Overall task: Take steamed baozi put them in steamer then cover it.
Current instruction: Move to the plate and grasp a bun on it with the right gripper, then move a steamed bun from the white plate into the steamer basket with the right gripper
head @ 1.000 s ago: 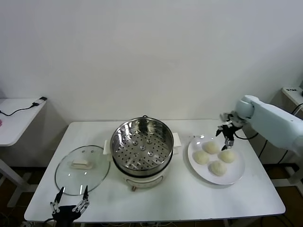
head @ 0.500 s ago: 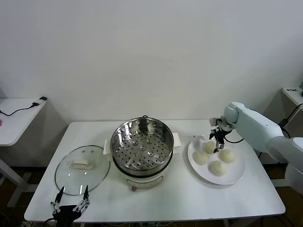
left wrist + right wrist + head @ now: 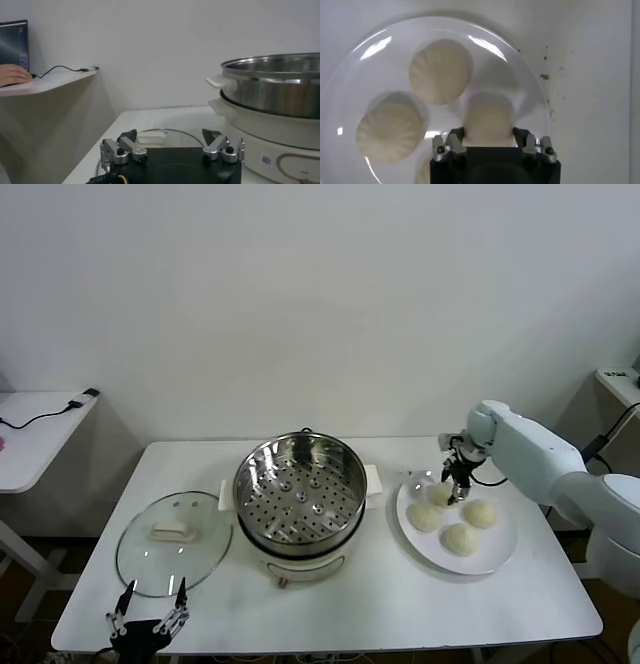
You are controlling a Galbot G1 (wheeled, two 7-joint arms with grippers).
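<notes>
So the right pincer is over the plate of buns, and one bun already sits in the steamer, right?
Not quite. The head view shows the steamer holding no bun: all four buns are on the plate. The right pincer is indeed over that plate.

We see four cream-white baozi [image 3: 458, 517] clustered at centre right. The shiny steamer [image 3: 300, 492], its perforated tray bare, sits open at frame centre on its white base. The glass cover [image 3: 174, 541] lies flat at lower left, cream handle up.
</notes>
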